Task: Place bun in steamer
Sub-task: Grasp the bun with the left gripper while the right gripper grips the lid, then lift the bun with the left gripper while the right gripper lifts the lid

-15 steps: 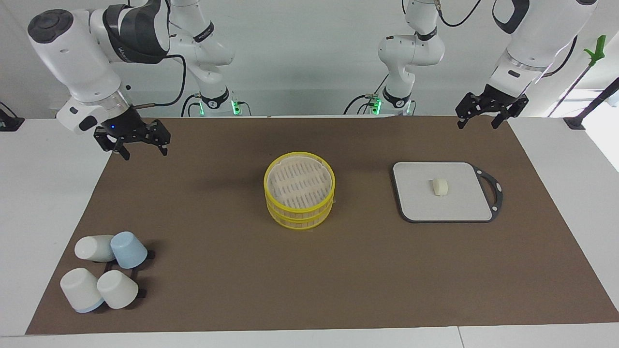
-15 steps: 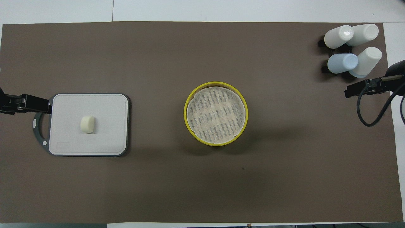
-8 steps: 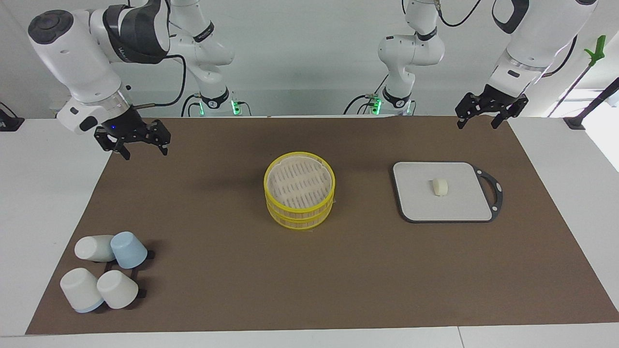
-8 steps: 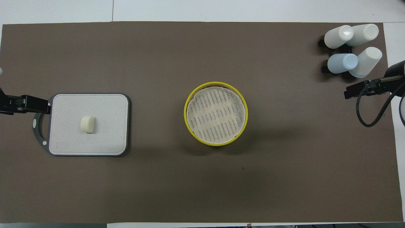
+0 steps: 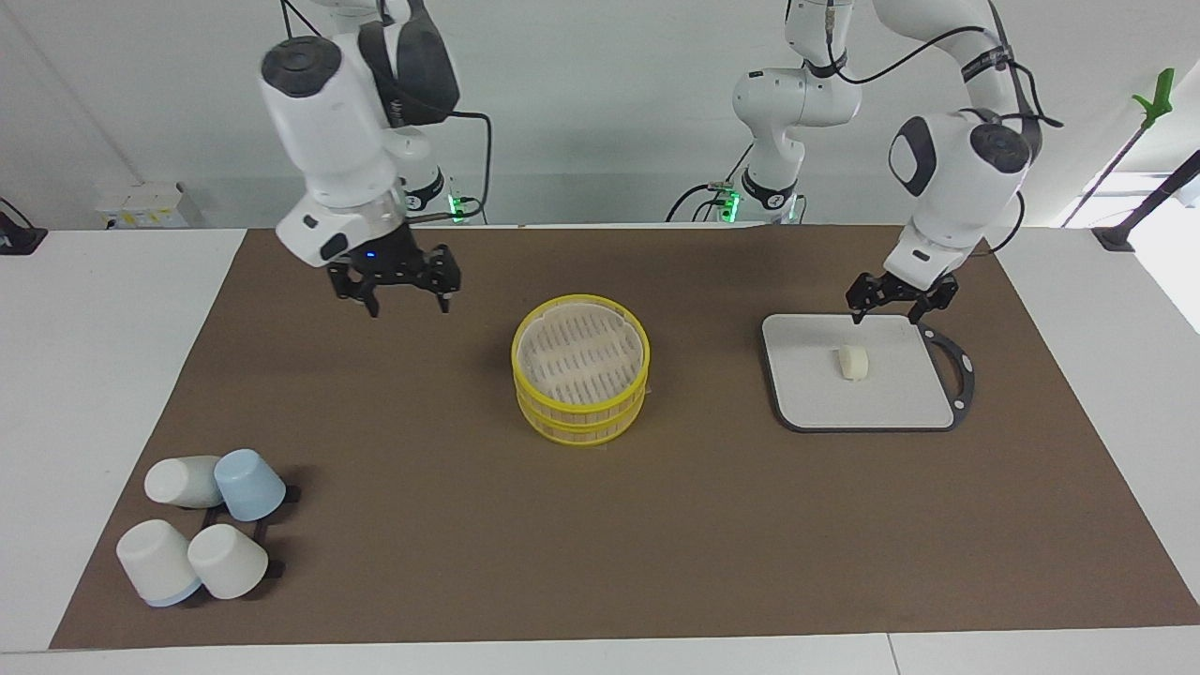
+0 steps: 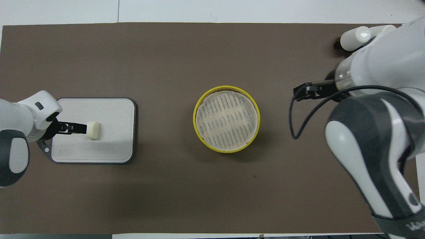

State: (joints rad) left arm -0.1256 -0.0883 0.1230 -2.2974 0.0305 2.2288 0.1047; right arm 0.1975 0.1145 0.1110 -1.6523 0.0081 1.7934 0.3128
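Note:
The cream-white bun (image 5: pixel 852 362) lies in the middle of the grey board (image 5: pixel 891 398). It also shows in the overhead view (image 6: pixel 92 130). The steamer (image 5: pixel 580 367), two stacked yellow rings with a pale slatted top, stands at the middle of the mat (image 6: pixel 226 123). My left gripper (image 5: pixel 891 309) is open and empty, up in the air over the board's edge toward the left arm's end, apart from the bun. In the overhead view the left gripper (image 6: pixel 83 127) overlaps the bun's side. My right gripper (image 5: pixel 408 302) is open and empty over the mat toward the right arm's end, beside the steamer (image 6: pixel 300 94).
Several white and blue cups (image 5: pixel 202 525) lie on a black rack at the right arm's end, farther from the robots than the steamer. In the overhead view the right arm covers most of the cups (image 6: pixel 355 38). The board has a dark handle loop (image 5: pixel 961 370).
Both arms have swung inward from the table's ends. The left gripper came down over the board near the bun. The right gripper moved over the mat toward the steamer. Bun and steamer have not moved.

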